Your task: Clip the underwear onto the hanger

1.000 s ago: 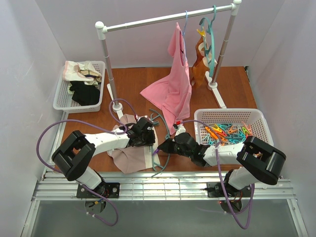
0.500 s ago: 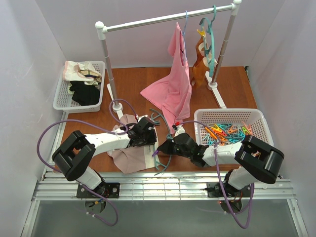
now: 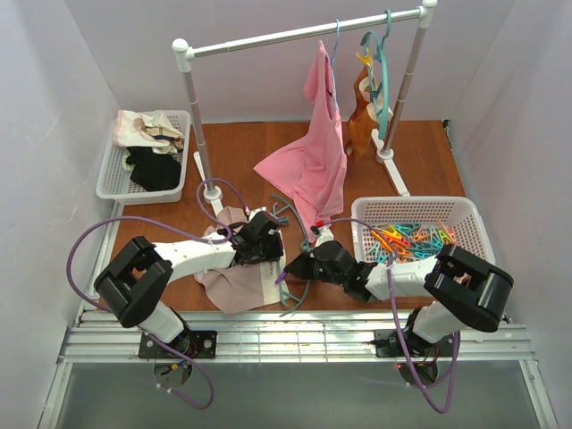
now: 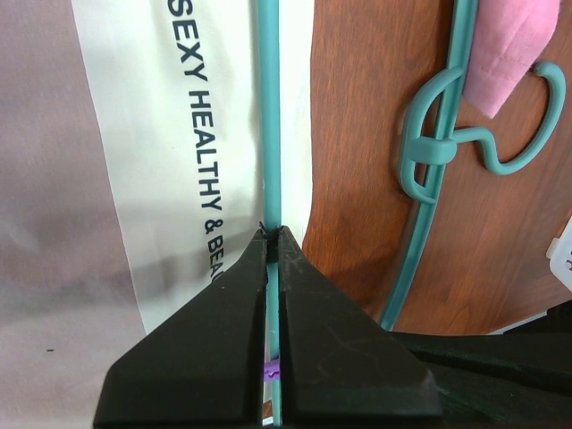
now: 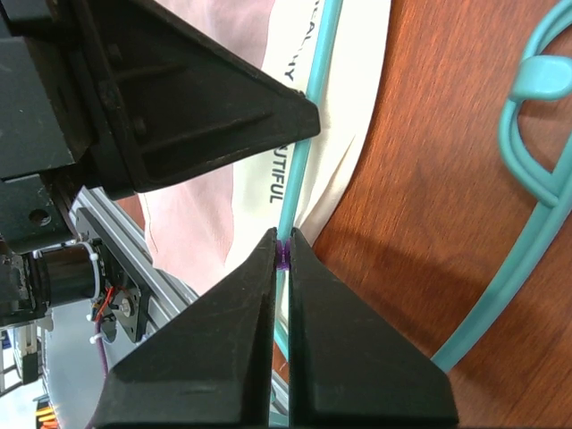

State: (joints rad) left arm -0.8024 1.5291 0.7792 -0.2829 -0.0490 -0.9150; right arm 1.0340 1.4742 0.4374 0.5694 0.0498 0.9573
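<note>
The pale pink underwear lies flat near the table's front edge, its cream band printed with dark letters. Along that band lies the lower bar of the teal hanger. The hanger's hook rests on the wood beside the pink top. My left gripper is shut on the hanger bar. Just below it on the same bar, my right gripper is shut on a small purple clip. The left gripper shows just ahead in the right wrist view.
A white basket of coloured clips stands behind the right arm. Another white basket of garments sits at the far left. The rail carries a pink top reaching down to the table and a tan garment. Its post base is close behind.
The right gripper has hardly moved, and the hanger's near end has shifted a little. Both grippers have stayed shut.
</note>
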